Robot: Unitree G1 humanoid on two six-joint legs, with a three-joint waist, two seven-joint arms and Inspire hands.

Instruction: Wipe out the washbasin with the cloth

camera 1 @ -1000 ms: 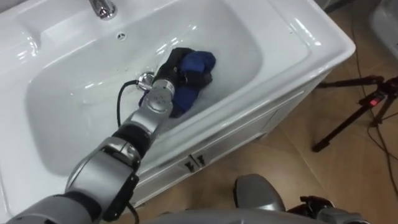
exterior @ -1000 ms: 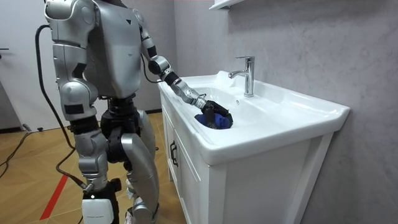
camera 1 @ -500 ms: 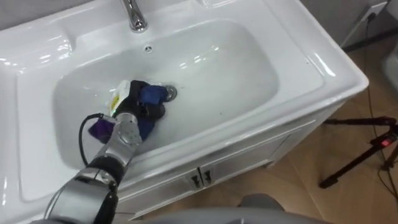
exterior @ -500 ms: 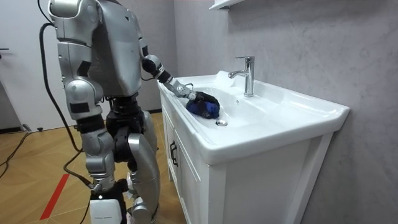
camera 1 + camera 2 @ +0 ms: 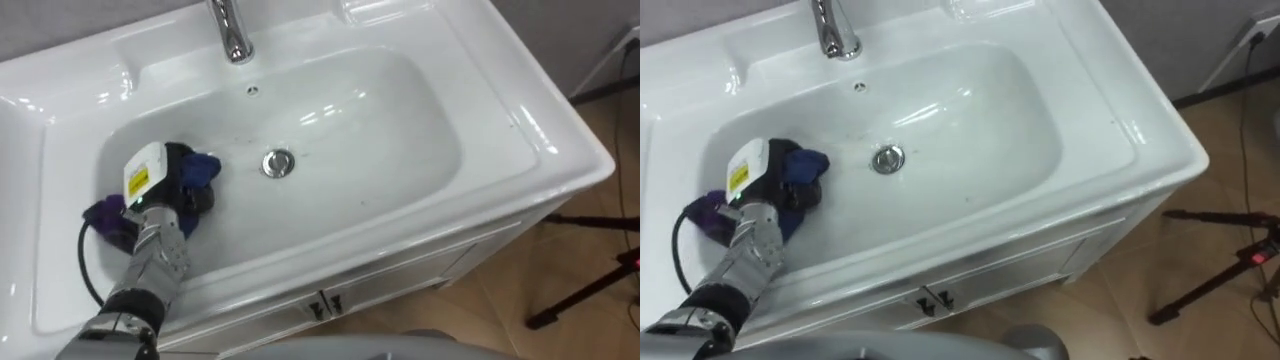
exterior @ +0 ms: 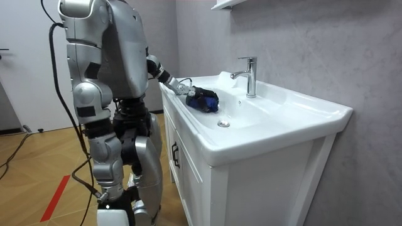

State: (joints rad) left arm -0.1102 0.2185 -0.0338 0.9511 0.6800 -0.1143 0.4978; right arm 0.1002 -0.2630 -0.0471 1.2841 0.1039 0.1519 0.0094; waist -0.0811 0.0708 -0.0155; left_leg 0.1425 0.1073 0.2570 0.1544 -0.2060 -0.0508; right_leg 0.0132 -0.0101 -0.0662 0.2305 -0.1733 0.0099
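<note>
The white basin [image 5: 350, 140] lies below me, with a metal drain [image 5: 277, 163] in its middle. My left hand [image 5: 176, 192] rests low on the basin's left slope, its dark fingers curled round a blue and purple cloth [image 5: 203, 166]. The cloth bulges toward the drain on one side, and a purple end [image 5: 101, 213] trails out on the other. In the room view I stand at the basin's far end, left arm stretched over the rim, with the hand [image 6: 191, 94] and cloth [image 6: 208, 100] at that end.
A chrome faucet [image 5: 232, 30] rises behind the basin, with a small overflow hole [image 5: 252, 91] below it. Cabinet doors with dark handles [image 5: 320, 299] sit under the front rim. A black tripod [image 5: 1225, 275] stands on the wooden floor to the right.
My left hand has dragged the cloth from right of the drain, over it, to the basin's left end. The eye view has shifted too.
</note>
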